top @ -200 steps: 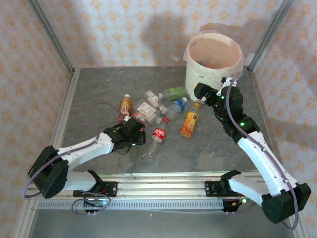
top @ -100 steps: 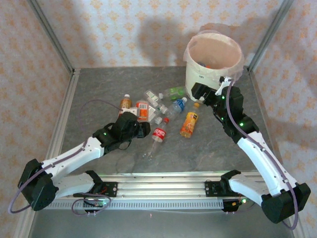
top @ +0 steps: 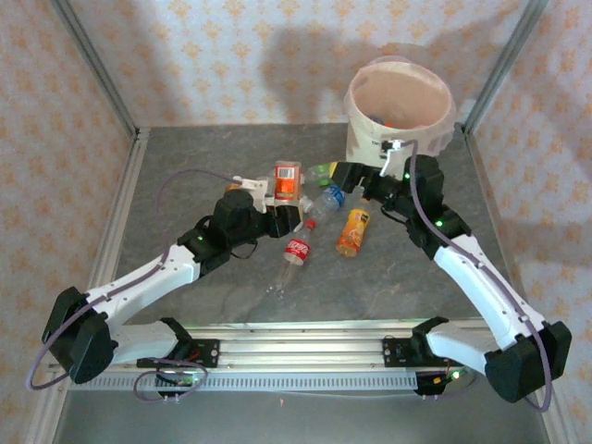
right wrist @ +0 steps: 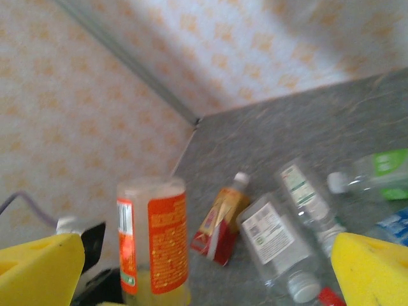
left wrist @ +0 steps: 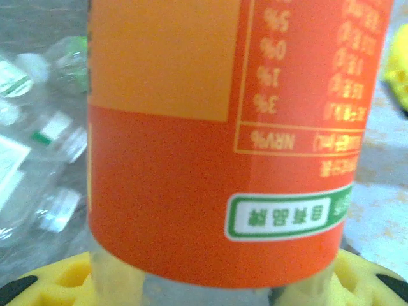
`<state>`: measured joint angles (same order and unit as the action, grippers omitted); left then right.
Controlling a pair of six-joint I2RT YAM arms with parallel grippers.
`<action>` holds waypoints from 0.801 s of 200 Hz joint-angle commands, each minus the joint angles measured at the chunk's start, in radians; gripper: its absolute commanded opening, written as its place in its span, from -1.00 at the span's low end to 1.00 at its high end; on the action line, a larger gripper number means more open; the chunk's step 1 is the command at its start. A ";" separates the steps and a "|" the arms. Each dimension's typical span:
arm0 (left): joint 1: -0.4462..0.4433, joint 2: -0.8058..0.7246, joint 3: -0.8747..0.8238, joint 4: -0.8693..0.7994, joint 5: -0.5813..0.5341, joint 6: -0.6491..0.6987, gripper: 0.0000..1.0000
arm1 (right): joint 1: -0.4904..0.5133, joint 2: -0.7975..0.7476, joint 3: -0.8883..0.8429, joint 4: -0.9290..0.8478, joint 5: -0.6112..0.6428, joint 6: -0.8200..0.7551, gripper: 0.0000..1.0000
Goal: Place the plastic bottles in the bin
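The left fingers (top: 282, 200) are clamped tight on an orange-labelled bottle (top: 288, 179), which is held up off the worktop (top: 176, 176) over the left side of the heap; in the left wrist view its orange label (left wrist: 210, 127) is seen close up, with yellow pads (left wrist: 44, 284) pressed to either side of the clear body; the right fingers (top: 349, 176) are spread fully wide with nothing between them, poised just in front of the bin (top: 368, 141); the bin is found at the far right corner of the worktop, a pinkish liner (top: 355, 92) folded over its rim; the other plastic bottles (top: 314, 208) are seen lying in a loose cluster at mid-worktop, between the two arms: an orange juice bottle (top: 352, 231), a red-labelled clear bottle (top: 294, 253), a blue-capped one (top: 330, 196), a green one (top: 324, 171) near the bin's foot; from the right wrist a brown bottle (right wrist: 220, 220) and two white-labelled clear bottles (right wrist: 273, 234) are caught lying flat.
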<state>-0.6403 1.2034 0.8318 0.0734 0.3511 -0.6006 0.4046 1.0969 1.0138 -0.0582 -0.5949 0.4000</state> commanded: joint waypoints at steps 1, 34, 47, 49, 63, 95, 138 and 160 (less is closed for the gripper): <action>0.004 0.012 0.057 0.094 0.138 0.010 -1.00 | 0.037 0.029 0.059 0.042 -0.132 -0.021 0.99; 0.001 0.014 0.072 0.123 0.214 0.000 -1.00 | 0.081 0.081 0.095 0.068 -0.196 -0.025 0.99; 0.001 0.008 0.074 0.123 0.219 -0.001 -1.00 | 0.092 0.115 0.105 0.109 -0.237 -0.007 0.99; 0.001 0.006 0.072 0.124 0.221 -0.002 -1.00 | 0.093 0.117 0.107 0.117 -0.241 -0.004 0.99; 0.001 0.003 0.067 0.144 0.236 -0.009 -1.00 | 0.096 0.131 0.113 0.153 -0.251 0.011 0.99; 0.001 0.004 0.065 0.180 0.264 -0.031 -1.00 | 0.097 0.165 0.128 0.206 -0.288 0.032 0.99; -0.001 0.011 0.060 0.205 0.277 -0.042 -1.00 | 0.097 0.216 0.163 0.198 -0.327 0.043 0.92; -0.002 0.020 0.066 0.206 0.285 -0.042 -1.00 | 0.097 0.232 0.180 0.199 -0.339 0.043 0.67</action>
<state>-0.6407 1.2205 0.8726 0.2188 0.6014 -0.6315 0.4969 1.3186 1.1461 0.0895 -0.8894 0.4416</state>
